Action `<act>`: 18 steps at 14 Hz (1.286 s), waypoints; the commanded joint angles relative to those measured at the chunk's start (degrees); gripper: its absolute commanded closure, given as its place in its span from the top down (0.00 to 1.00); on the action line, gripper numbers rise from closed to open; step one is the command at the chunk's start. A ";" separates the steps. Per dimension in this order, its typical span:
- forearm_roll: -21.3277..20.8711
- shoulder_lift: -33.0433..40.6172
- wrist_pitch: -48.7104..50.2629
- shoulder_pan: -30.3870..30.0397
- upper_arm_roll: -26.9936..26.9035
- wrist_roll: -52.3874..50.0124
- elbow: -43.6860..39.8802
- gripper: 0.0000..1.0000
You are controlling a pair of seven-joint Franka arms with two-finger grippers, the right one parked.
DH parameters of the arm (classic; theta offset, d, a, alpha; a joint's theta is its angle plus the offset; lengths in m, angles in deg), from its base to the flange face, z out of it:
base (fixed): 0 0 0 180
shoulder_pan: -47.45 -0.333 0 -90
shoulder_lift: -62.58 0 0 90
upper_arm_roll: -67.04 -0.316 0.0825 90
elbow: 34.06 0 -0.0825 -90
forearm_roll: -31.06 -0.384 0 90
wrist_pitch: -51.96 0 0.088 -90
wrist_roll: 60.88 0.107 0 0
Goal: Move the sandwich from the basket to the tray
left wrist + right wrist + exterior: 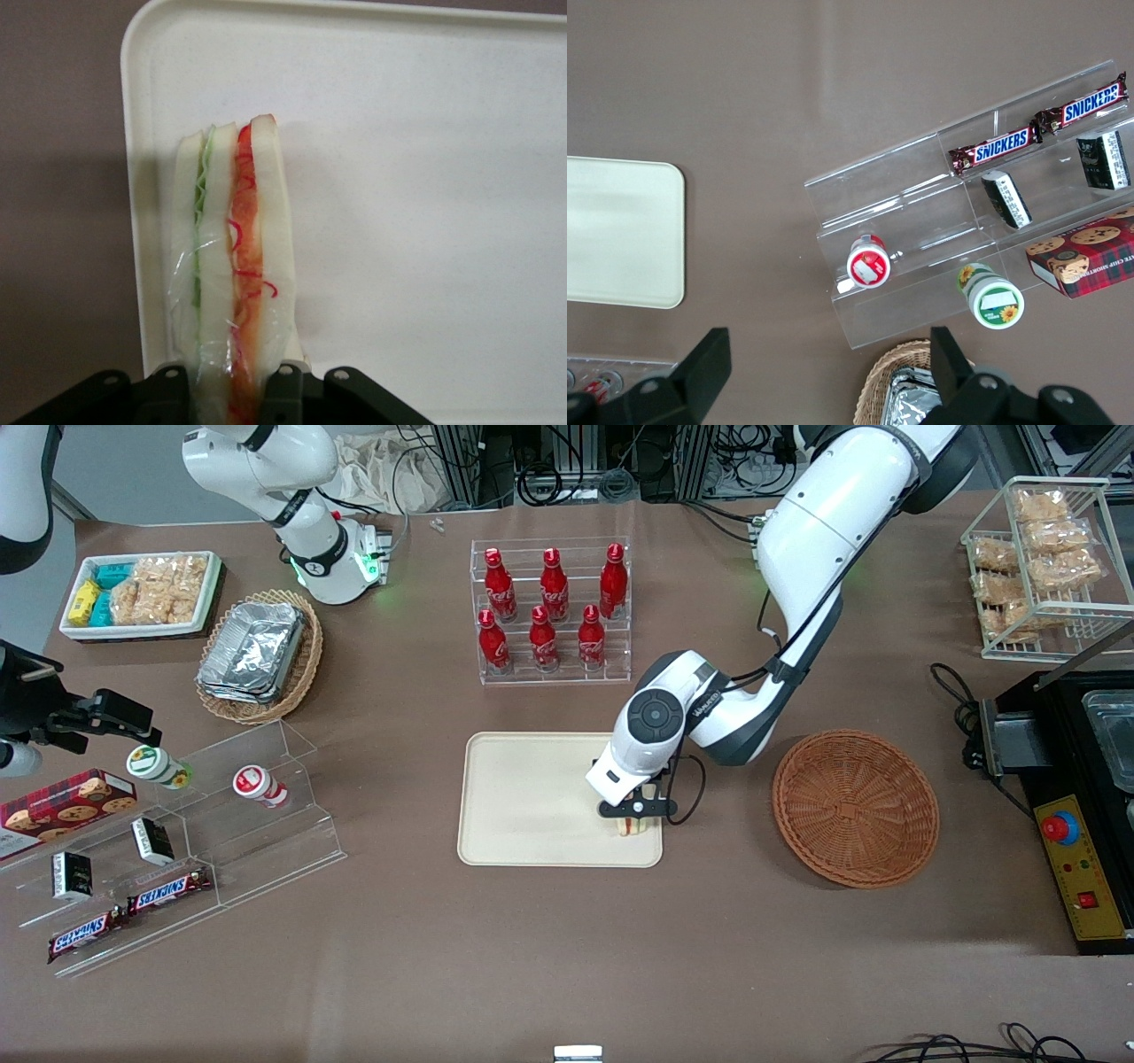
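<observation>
Your gripper [634, 817] sits low over the tray's [523, 806] corner nearest the front camera and the basket, its fingers [285, 382] clamped on the sandwich [232, 266]. You hold the plastic-wrapped wedge upright, cut edge showing green and orange-red layers, just above or on the cream tray surface; contact cannot be told. Your reddish-brown wicker basket [856, 808] lies beside the tray, toward the working arm's end.

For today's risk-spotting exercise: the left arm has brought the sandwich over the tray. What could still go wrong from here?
1. The gripper holds the sandwich on its narrow edge, so it may topple flat on release.
2. It sits close to the tray rim nearest the basket, so a fall that way could land it partly off the tray.
3. Its clear wrap could cling to the fingers as they open.
</observation>
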 commanded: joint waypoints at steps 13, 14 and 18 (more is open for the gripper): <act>0.26 10.36 18.59 0.04 -5.17 -5.38 -6.10 1.00; 0.79 12.90 20.42 0.04 -6.06 -2.06 -5.23 1.00; 10.79 20.56 28.60 0.21 -14.75 12.10 -4.95 1.00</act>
